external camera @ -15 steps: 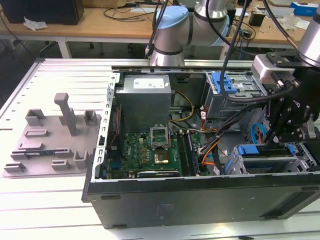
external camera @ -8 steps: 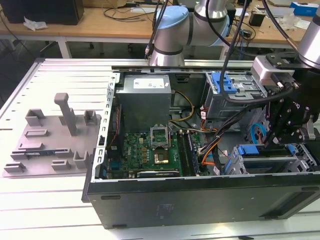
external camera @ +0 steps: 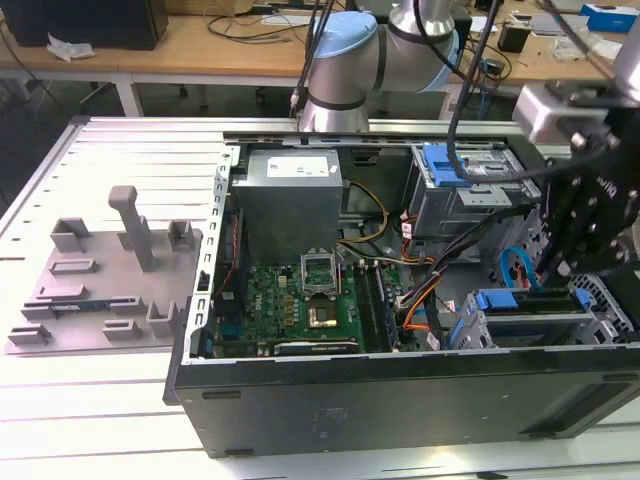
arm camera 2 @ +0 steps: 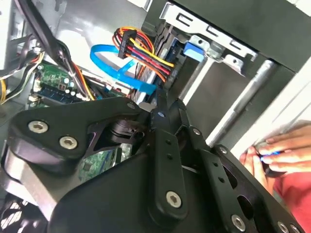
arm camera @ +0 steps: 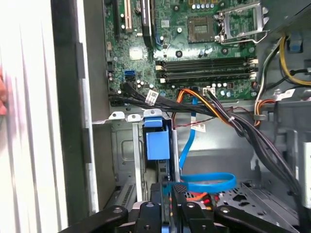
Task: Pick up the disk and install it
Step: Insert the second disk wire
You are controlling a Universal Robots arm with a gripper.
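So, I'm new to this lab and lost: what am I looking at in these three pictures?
The exterior view looks on from outside: a robot arm reaches over an open computer case on a table, with a grey plastic fixture beside it. Both wrist views come from cameras riding on the arm, looking past its black gripper into the case. The gripper hangs at the drive cage, right by the disk, whose blue frame sits in a slot. Whether it grips the disk I cannot tell.
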